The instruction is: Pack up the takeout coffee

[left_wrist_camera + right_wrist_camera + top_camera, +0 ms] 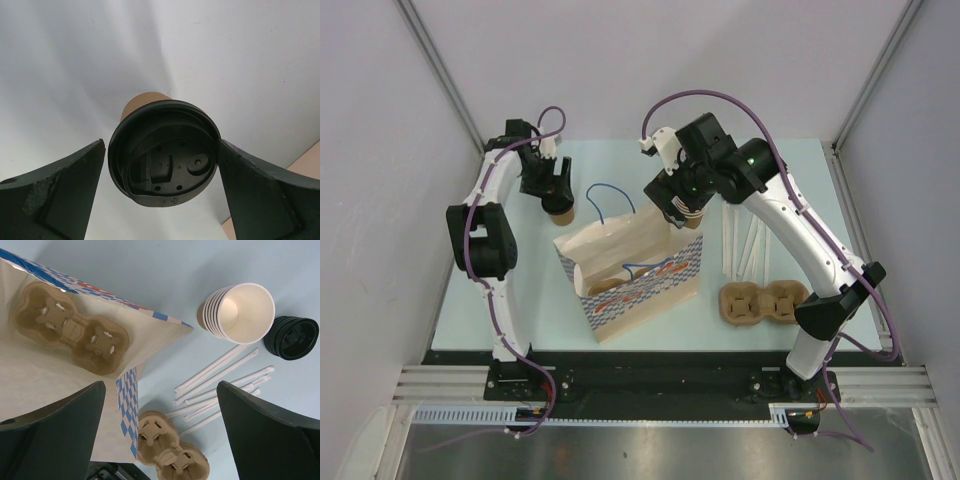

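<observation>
The takeout coffee [165, 157], a tan paper cup with a black lid, stands on the table at the back left [561, 212]. My left gripper [162, 145] is open and straddles the lid. Its right finger [260, 190] is against the lid's rim, and the left finger [70, 195] is a hair off it. From above, the left gripper [556, 196] sits right over the cup. My right gripper [161, 385] is open and empty, hanging over the right rim of the paper bag [630, 270].
The bag [30, 385] lies open with a pulp cup carrier [70, 327] inside. To its right are a stack of lidless cups [240, 312], a black lid [291, 337], several wrapped straws [225, 375] and a second carrier [760, 303].
</observation>
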Controlling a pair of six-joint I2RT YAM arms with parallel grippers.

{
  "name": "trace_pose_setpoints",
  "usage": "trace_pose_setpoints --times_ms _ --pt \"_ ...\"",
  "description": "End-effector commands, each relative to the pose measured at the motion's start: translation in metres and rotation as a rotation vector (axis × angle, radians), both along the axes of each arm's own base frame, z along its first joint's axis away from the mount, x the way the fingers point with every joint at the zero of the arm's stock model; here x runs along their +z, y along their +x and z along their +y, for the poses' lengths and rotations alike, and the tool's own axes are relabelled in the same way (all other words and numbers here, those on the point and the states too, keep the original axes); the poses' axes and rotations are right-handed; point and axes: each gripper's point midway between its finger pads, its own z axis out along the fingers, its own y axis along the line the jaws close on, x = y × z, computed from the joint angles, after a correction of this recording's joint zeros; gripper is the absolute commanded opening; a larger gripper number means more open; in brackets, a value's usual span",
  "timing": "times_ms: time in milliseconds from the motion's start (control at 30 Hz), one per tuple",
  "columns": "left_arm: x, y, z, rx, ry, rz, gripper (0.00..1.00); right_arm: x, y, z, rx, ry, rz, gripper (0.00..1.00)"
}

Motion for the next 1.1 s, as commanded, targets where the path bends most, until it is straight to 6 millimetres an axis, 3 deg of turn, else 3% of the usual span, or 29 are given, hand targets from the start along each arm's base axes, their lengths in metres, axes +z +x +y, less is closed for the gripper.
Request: trace_pose_setpoints --times_ms 0,100,333,400,500,533,567,800,1067 --pt "-0.008 0.000 0.007 0.003 0.004 0.013 0.95 0.019 0.002 0.002 0.011 0.042 -0.046 1.00" --pt "-0.007 -0.002 0.005 -0.004 0.001 0.013 0.91 0.021 0.002 0.002 0.013 0.045 -0.056 1.00" --pt "0.001 -0.004 0.006 -0.013 0.009 0.001 0.70 0.025 0.007 0.003 0.019 0.047 -0.083 1.00" --pt "0.001 -0.005 0.010 -0.009 0.026 0.002 0.68 0.025 0.007 0.003 0.020 0.049 -0.085 1.00" --pt "0.003 -0.006 0.013 -0.006 0.044 0.005 0.84 0.025 0.007 0.004 0.022 0.056 -0.085 1.00" --pt "0.002 -0.007 0.014 -0.006 0.048 0.006 0.97 0.022 0.008 0.004 0.020 0.054 -0.081 1.00" --pt "0.003 -0.007 0.014 -0.001 0.056 0.006 0.99 0.023 0.008 0.004 0.023 0.056 -0.085 1.00" --pt "0.013 -0.008 0.019 0.047 0.075 0.005 1.00 0.021 0.010 0.007 0.028 0.060 -0.082 1.00" --pt "0.007 -0.017 0.020 0.119 0.065 0.059 0.94 0.021 0.012 0.009 0.026 0.067 -0.086 1.00"
